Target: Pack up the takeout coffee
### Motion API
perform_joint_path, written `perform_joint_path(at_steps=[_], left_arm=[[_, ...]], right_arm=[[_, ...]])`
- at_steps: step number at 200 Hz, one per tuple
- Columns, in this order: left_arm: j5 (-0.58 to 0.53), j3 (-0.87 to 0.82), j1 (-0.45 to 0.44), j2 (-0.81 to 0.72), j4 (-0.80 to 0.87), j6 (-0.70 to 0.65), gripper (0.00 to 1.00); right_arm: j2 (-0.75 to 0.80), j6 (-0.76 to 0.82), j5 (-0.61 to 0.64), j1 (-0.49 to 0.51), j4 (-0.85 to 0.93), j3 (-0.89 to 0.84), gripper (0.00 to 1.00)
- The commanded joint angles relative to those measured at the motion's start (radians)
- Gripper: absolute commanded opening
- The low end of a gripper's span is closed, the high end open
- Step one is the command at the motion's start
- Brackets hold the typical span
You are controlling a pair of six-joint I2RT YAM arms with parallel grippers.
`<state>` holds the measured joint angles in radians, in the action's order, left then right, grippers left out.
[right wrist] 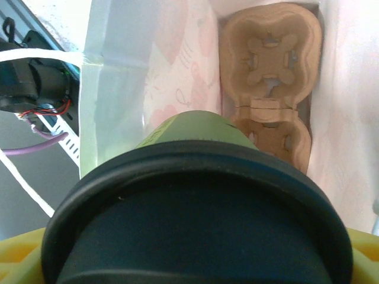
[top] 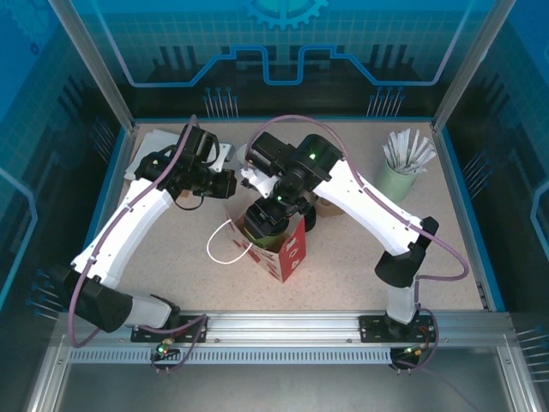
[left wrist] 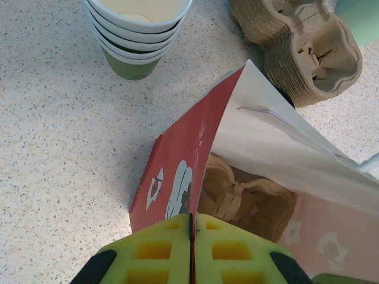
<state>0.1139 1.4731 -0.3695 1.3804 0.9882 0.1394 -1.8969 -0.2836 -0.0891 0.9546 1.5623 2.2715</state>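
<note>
The right gripper point(top: 276, 209) clasps the takeout coffee point(right wrist: 195, 231), fingers spread wide around the lidded cup, right over the open mouth of the red gift bag point(left wrist: 177, 160) at table centre. The left gripper point(left wrist: 190, 231), at the bag's 10 o'clock, pinches 1 wall edge tight. A pulp carrier point(right wrist: 269, 77) lies inside the bag.

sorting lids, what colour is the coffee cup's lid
Black lid, best seen in the right wrist view.

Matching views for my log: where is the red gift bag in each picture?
Top external: red gift bag, table centre, takeout coffee at its mouth.
Left wrist: its red wall, centre, pinched by the left gripper.
Right wrist: its pale inside, behind the takeout coffee.
Shared landmark: brown pulp carrier on its floor, both wrist views.
</note>
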Motion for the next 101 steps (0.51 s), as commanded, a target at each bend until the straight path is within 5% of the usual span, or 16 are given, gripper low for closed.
perform_joint_path(at_steps=[1,101], left_arm=[[0.026,-0.015,-0.005,-0.004,-0.019,-0.033,0.08],[0.029,-0.02,-0.008,0.013,-0.031,-0.053,0.08]], right_arm=[[-0.02,0.017,0.076,-0.005,0.059,0.008,0.76],[-0.07,0.066,0.128,0.001,0.1,0.014,0.76]])
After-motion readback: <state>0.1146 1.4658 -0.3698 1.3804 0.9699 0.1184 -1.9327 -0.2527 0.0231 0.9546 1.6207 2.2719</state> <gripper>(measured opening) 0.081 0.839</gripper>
